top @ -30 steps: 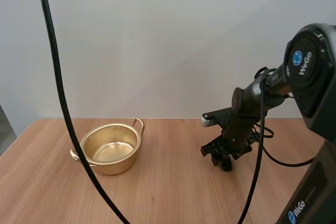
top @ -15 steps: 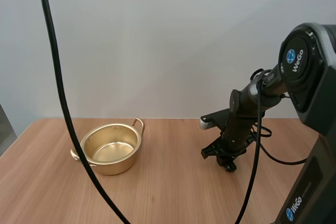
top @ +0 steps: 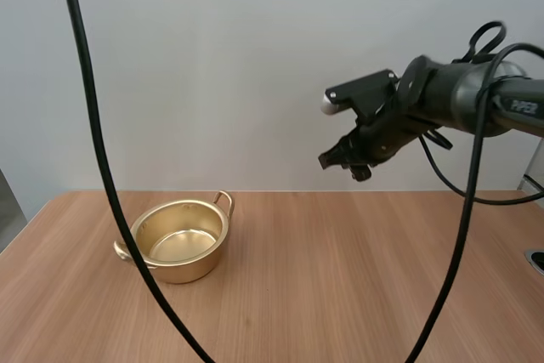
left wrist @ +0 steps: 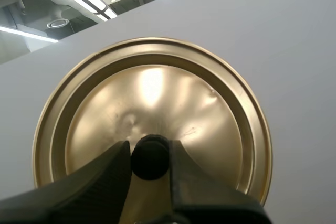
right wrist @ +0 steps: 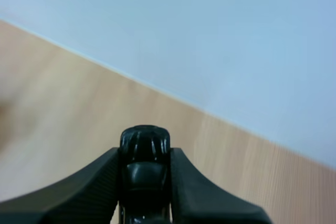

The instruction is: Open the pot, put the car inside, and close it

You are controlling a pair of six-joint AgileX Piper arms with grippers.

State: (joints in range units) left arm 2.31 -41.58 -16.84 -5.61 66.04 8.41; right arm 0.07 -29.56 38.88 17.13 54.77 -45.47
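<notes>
High view: the pot [top: 180,240] is sitting open and empty near the worktop's [top: 340,286] left edge. The right fingers [top: 347,157] are hanging high over its far right part, well apart from the pot, with nothing lying between.

Left wrist view: the left fingers [left wrist: 100,177] are clamping the black knob [left wrist: 150,157] of the lid [left wrist: 205,114], holding it aloft.

Right wrist view: the right fingers are pinching the small black car [right wrist: 144,163] above the worktop's far edge. The carrying step seems to be in hand. Next, the car needs moving left, lowering into the pot's mouth and releasing.

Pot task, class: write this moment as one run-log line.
pot open, empty, on table | left fingers shut on lid | right fingers hold car above table | car not yet in pot
</notes>
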